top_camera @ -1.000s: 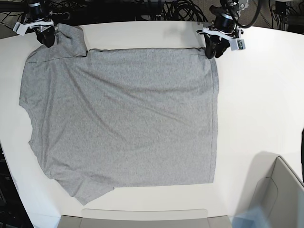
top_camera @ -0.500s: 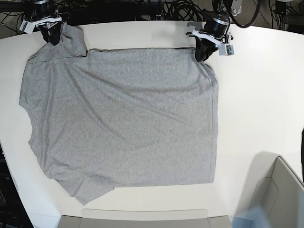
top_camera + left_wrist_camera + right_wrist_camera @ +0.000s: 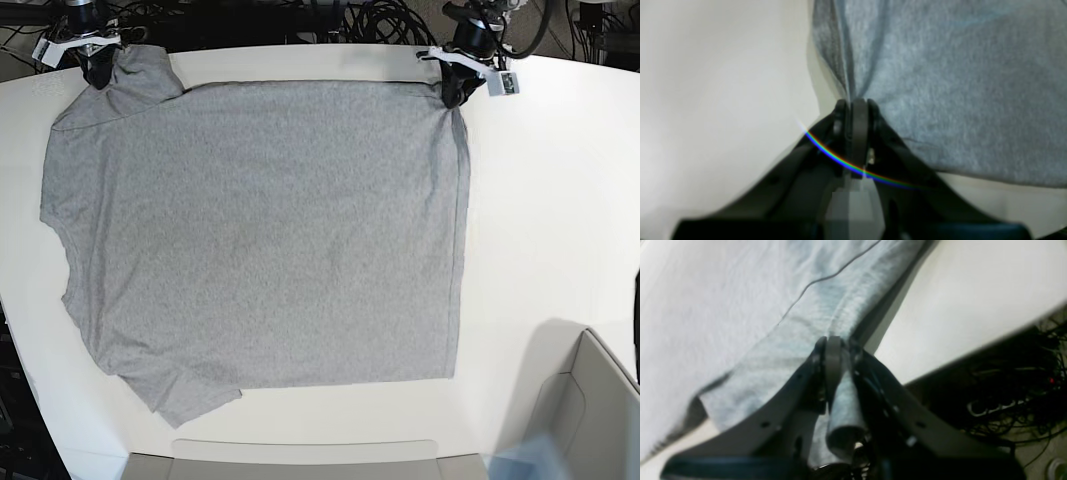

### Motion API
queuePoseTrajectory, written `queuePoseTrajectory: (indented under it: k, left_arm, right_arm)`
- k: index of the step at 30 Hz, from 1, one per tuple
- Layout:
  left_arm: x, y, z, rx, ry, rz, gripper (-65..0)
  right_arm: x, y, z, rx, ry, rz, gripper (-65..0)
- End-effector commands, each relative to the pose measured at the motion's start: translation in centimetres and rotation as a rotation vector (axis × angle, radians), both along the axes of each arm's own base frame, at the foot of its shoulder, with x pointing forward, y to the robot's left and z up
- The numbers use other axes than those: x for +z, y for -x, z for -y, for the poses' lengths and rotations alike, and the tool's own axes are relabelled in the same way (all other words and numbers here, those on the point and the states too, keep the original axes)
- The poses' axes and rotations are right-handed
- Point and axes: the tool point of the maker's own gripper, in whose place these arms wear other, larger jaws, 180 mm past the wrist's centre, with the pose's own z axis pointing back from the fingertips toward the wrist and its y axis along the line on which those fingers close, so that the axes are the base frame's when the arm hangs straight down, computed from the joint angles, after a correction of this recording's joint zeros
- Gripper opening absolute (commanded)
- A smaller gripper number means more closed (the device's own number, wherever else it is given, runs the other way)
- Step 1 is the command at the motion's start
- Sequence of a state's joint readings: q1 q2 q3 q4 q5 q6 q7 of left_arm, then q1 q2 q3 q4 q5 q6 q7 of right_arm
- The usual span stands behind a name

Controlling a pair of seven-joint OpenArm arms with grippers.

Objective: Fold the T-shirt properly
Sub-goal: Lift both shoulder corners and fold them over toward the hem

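The T-shirt (image 3: 270, 230) lies spread on the white worktop (image 3: 555, 200), plain side up as far as shown, its far edge running between the 2 arms. Each arm has 1 end of that edge, probably so that the cloth can be drawn straight and carried over evenly in 1 fold; a single grip would likely let the other end trail and crease.

The left end effector (image 3: 855, 103) is nearly closed, its 2 fingers pinching the shirt at the far corner, with cloth caught between the tips. The right end effector (image 3: 838, 341) is also narrowed to a small gap and clenches a bunched strip near the sleeve, some of it poking through between the fingers. That thicker bunch may leave a crease unless it is smoothed after the fold.
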State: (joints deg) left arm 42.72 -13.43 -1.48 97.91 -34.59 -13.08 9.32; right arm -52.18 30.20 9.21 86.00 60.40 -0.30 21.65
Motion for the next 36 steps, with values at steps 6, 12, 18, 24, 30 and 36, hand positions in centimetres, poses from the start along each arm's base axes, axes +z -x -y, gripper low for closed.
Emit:
queuePoseTrajectory:
  k: [6, 12, 18, 24, 30, 36]
  left_arm:
    - [1.6, -0.5, -1.8, 0.032, -0.034, 0.049, -65.0]
    - [2.8, -1.5, -1.5, 0.025, -0.033, 0.083, -65.0]
    - [4.3, -2.6, -1.4, 0.04, -0.042, 0.122, -65.0]
    - [3.9, -4.6, -2.0, 0.091, -0.063, 0.085, -65.0]
    - [5.4, -7.3, -1.3, 0.068, -0.046, 0.122, -65.0]
    - [5.7, -9.8, -2.0, 0.125, -0.049, 0.1, -65.0]
  right_arm:
    - [3.6, -1.4, -0.4, 0.02, -0.032, 0.131, -65.0]
    - [4.9, -2.6, -0.2, 0.033, -0.019, 0.17, -65.0]
    - [6.2, -5.0, -0.6, 0.089, -0.025, 0.181, -65.0]
    - [7.3, -8.4, 0.8, 0.112, -0.007, 0.18, -65.0]
    - [8.5, -10.9, 1.6, 0.132, 0.001, 0.182, -65.0]
    - [9.4, -13.6, 1.8, 0.195, 0.104, 0.173, -65.0]
